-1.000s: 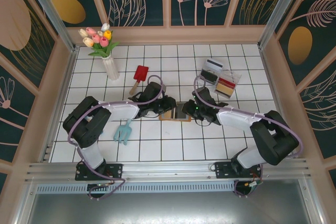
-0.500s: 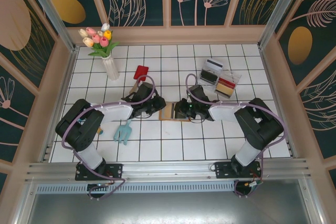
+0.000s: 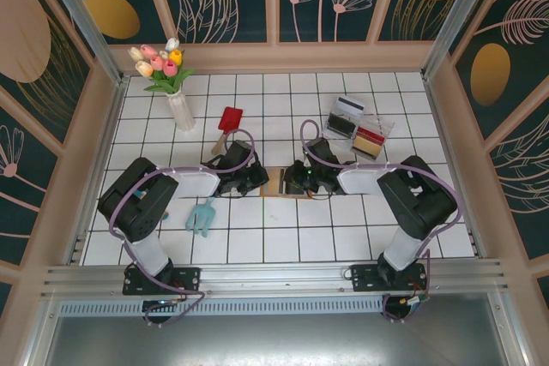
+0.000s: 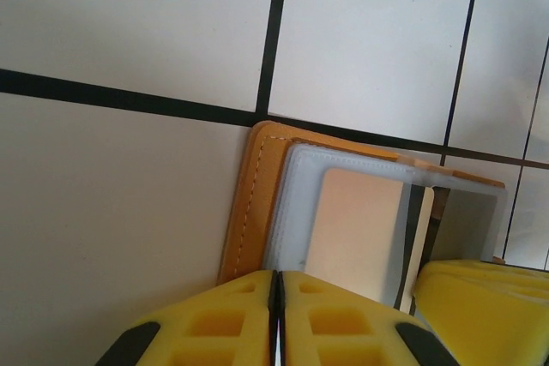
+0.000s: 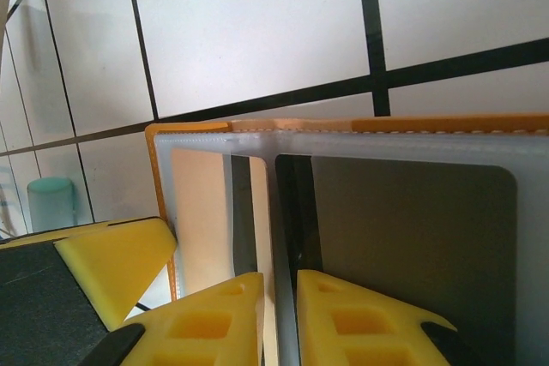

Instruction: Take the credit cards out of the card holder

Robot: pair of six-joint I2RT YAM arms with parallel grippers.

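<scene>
Left tool (image 4: 276, 285) clenched, right tool (image 5: 280, 285) slightly open over card holder (image 4: 249, 203) (pocket seam); you pin it flat, slide 1 card (image 4: 356, 225) out.

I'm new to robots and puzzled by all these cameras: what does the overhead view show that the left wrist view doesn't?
Overhead: the tulip vase, red tool and clear tray. Left wrist: stitching along the card holder and a pale card in its pocket. Both: the holder on white tiles.
</scene>
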